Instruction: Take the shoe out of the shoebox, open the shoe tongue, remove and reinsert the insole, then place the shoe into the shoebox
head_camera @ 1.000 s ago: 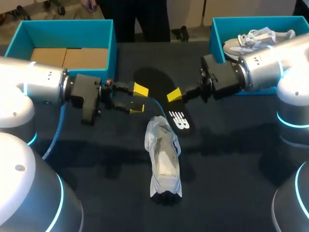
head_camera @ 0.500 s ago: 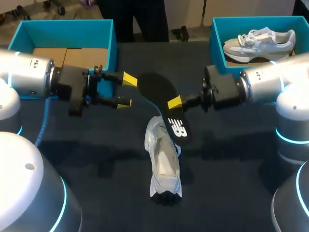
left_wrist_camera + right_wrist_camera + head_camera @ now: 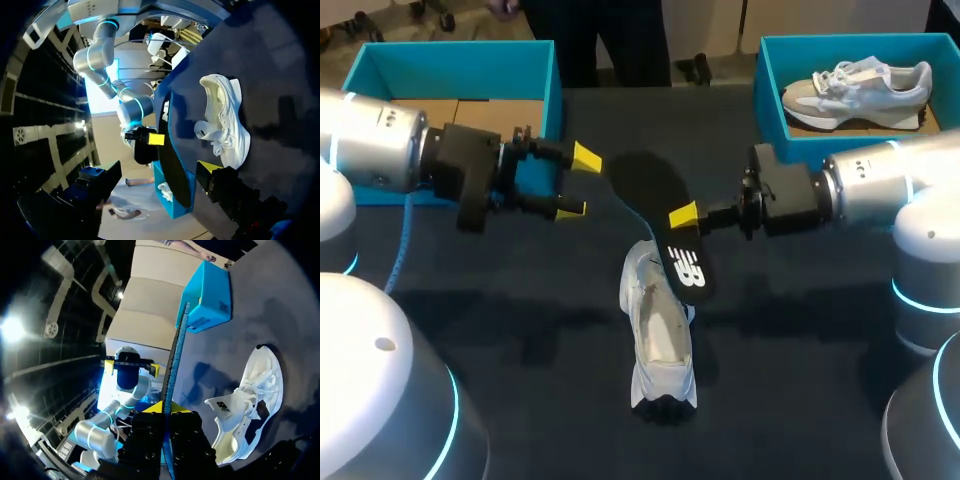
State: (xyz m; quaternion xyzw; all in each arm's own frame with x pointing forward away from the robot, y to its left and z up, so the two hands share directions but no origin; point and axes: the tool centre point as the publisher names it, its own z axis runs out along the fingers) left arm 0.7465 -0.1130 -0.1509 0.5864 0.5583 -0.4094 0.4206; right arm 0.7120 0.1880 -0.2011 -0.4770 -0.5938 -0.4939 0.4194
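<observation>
A white shoe [image 3: 656,338] lies in the middle of the dark table, heel toward the front edge. My right gripper [image 3: 684,215] is shut on the black insole [image 3: 655,190] and holds it above the table. The insole's logo end hangs over the shoe's opening. The right wrist view shows the insole [image 3: 175,355] edge-on between my right gripper's fingers [image 3: 165,412], with the shoe [image 3: 250,400] beside it. My left gripper [image 3: 575,183] is open, left of the insole and apart from it. From the left wrist I see the shoe [image 3: 225,120] and the insole [image 3: 172,160].
An open teal shoebox [image 3: 542,85] with a cardboard floor stands at the back left, just behind my left gripper. A second teal shoebox [image 3: 770,70] at the back right holds another pale shoe [image 3: 860,85]. Bare table surrounds the white shoe.
My left gripper has drawn back to the left, away from the insole. My right gripper has carried the insole slightly toward the shoe, so its logo end now overlaps the shoe's opening.
</observation>
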